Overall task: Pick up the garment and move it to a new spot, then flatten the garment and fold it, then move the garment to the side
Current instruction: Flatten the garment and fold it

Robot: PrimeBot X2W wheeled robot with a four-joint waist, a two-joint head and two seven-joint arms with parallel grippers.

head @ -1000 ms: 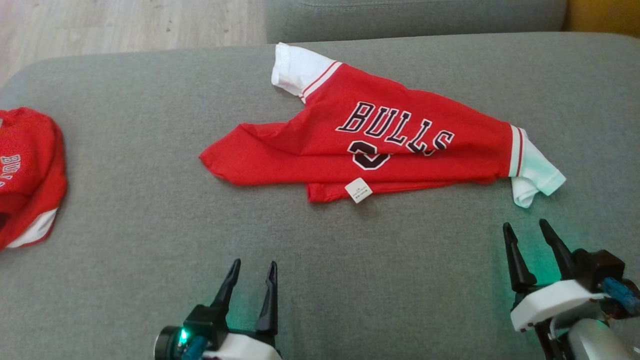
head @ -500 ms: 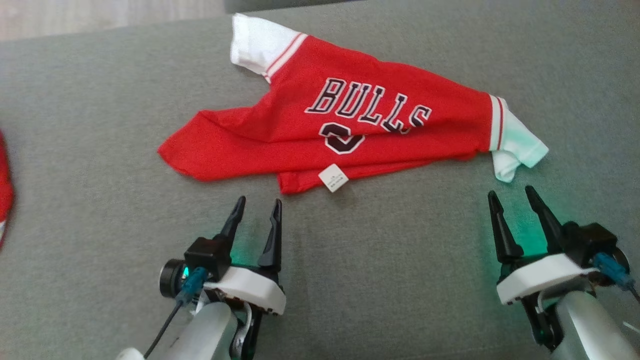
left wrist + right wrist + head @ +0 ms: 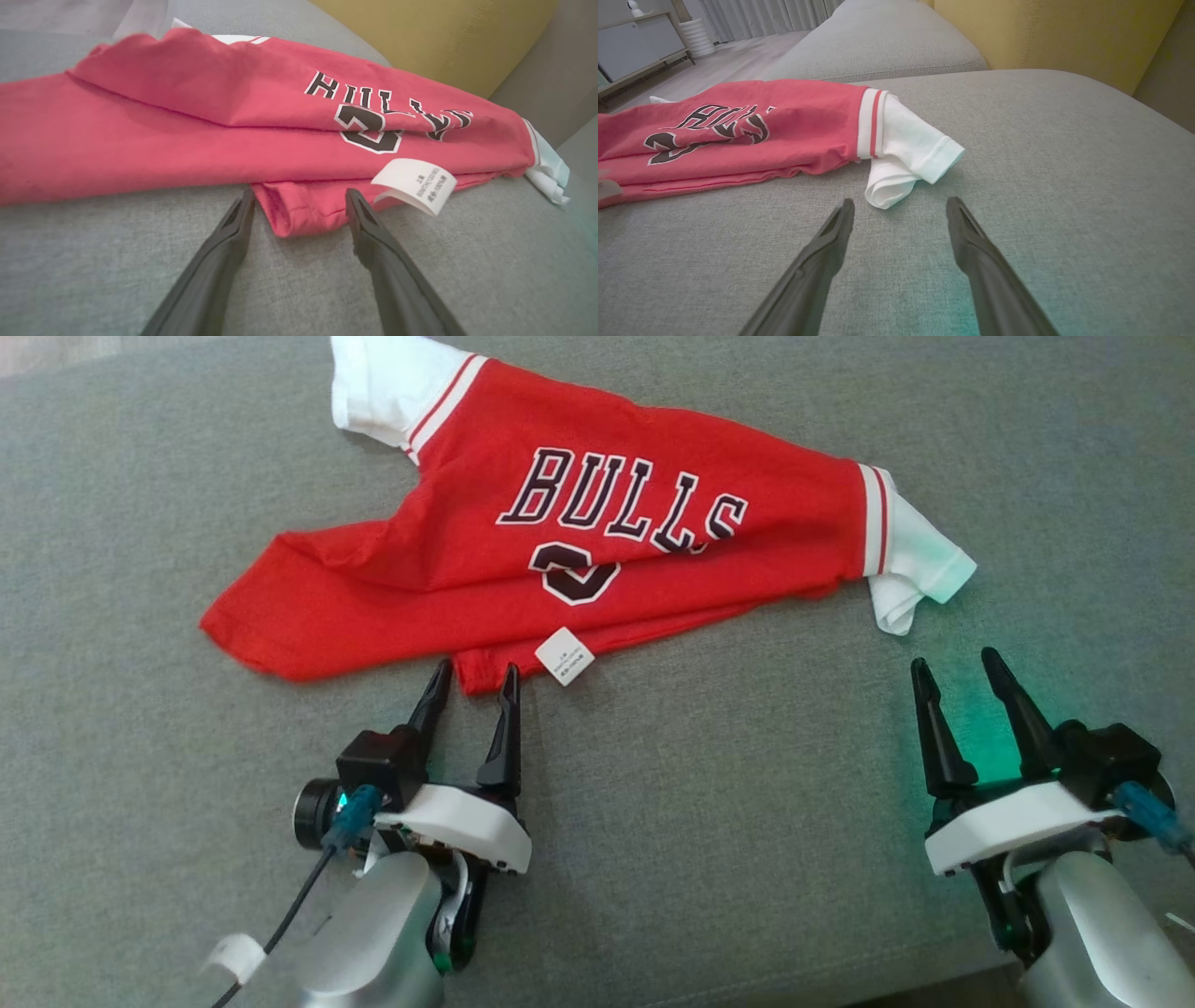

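left pincer now astride the garment, right pincer nearer its sleeve, both wide open, empty

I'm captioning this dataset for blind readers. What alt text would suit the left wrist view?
A crumpled red jersey with black lettering lies on a grey sofa cushion, and the left hand holds its two dark fingers open either side of the nearest folded corner. A white care label sticks out beside it; a yellow cushion stands behind.

place: home living room | evidence: grey sofa, curtains, wood floor, low cabinet
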